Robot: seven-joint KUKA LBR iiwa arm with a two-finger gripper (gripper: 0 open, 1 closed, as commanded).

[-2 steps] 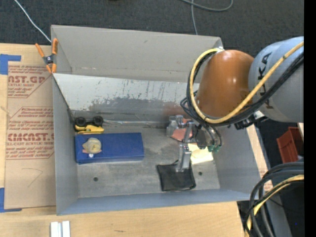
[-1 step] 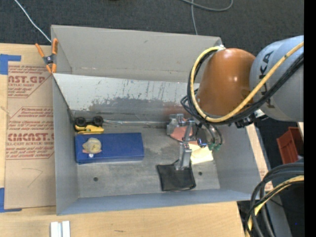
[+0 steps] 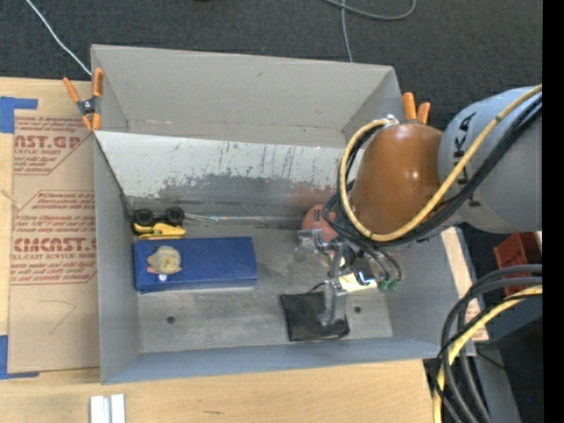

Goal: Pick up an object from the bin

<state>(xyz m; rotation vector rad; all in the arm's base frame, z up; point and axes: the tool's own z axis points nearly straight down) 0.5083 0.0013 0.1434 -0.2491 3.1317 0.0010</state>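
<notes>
I see the arm [image 3: 493, 166] reaching into the grey bin [image 3: 238, 86] from the right, with its brown wrist cover [image 3: 397, 179] hanging over the right part of the floor. Below the cover the jaws point down at the bin's front right. Their tips are on, or just above, a flat black piece [image 3: 302, 318], roughly square, which lies on the floor near the front wall. I cannot tell how the jaws stand. They are lost among metal and cable against that dark surface, so I call them neither wide nor narrow, and I do not claim that anything is held.

The next move turns on one relation. The black piece lies directly under the jaws, and most of its visible face spreads to the left of them, toward the middle of the bin. The jaws meet it near its right side. It looks about as long as it is broad and sits slightly turned against the bin walls, so I see no clear long axis to line up on. Because it lies flat, I judge that a grip would have to catch an edge.

The other things lie elsewhere:
- A blue flat box [image 3: 211, 267] lies at the left, well apart from the jaws.
- A pale crumpled lump [image 3: 164, 261] rests on the box's left end.
- A yellow toy car [image 3: 159, 226] sits just behind the box.
- A pinkish thing [image 3: 314, 218] lies near the back, partly hidden by the wrist.
</notes>
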